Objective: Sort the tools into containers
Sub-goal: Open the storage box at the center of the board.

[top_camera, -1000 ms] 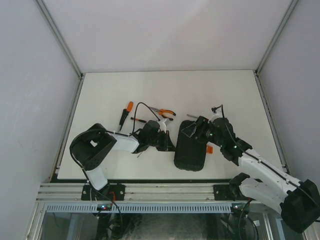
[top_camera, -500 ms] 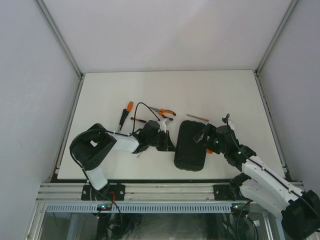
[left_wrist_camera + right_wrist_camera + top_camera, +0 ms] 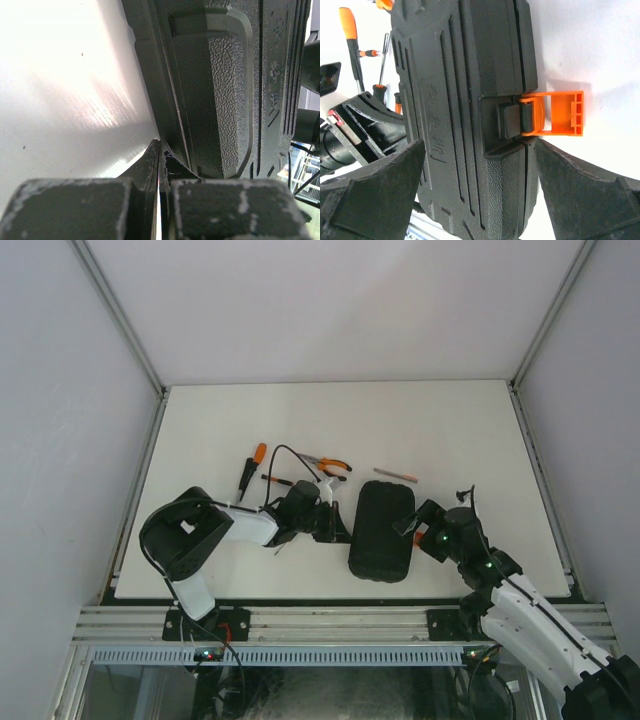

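Re tool case (image 3: 380, 532): shut, flat on the table (image 3: 470, 430), near edge, roughly centred between the arms, ribbed shell up. Long axis near-to-far, far end tipped slightly right. Orange latch (image 3: 552, 114) on the right long side, flipped outward, pointing toward the right arm.
Re right gripper (image 3: 479, 145): released, spread wide, fingers (image 3: 375, 190) straddling the latch, just off the case.
Re left gripper (image 3: 159, 150): clenched, pads pressed together, tips at the case's left edge by the seam.
Re loose tools, beyond or left of the case:
- Orange-handled screwdriver (image 3: 253, 464): far left, orange end pointing away.
- Pliers (image 3: 333, 467): handles to the right.
- Thin screwdriver (image 3: 394, 475): just past the case's far end, lying left-to-right.
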You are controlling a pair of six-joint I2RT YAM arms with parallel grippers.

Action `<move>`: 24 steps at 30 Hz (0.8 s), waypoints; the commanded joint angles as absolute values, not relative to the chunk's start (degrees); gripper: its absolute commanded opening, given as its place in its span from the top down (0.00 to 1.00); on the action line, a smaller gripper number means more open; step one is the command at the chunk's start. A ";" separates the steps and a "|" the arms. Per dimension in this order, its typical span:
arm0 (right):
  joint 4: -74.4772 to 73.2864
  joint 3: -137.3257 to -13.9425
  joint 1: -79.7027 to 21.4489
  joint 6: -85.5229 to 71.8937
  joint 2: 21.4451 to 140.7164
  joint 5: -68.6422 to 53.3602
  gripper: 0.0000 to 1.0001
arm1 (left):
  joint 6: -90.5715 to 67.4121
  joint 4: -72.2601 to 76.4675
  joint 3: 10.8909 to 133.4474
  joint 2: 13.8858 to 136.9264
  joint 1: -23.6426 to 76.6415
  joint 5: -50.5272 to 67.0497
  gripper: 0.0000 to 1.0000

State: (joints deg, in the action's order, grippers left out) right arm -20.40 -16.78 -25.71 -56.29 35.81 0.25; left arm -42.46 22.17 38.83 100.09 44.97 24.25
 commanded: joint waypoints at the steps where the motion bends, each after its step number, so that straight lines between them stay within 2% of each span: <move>1: -14.77 -13.98 -24.72 -59.10 34.91 -6.77 0.10 | -41.77 22.82 41.92 99.76 45.26 25.34 1.00; 13: -12.77 -12.14 -24.26 -60.10 32.31 -10.25 0.09 | -41.84 22.68 41.98 99.91 45.53 25.40 1.00; 24: -16.69 -13.16 -24.30 -59.72 29.22 -9.46 0.09 | -41.84 22.68 41.98 100.11 45.79 25.41 1.00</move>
State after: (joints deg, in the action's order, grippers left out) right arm -18.17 -11.70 -24.38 -59.13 30.52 -8.51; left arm -42.41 21.34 38.83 100.09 45.10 24.23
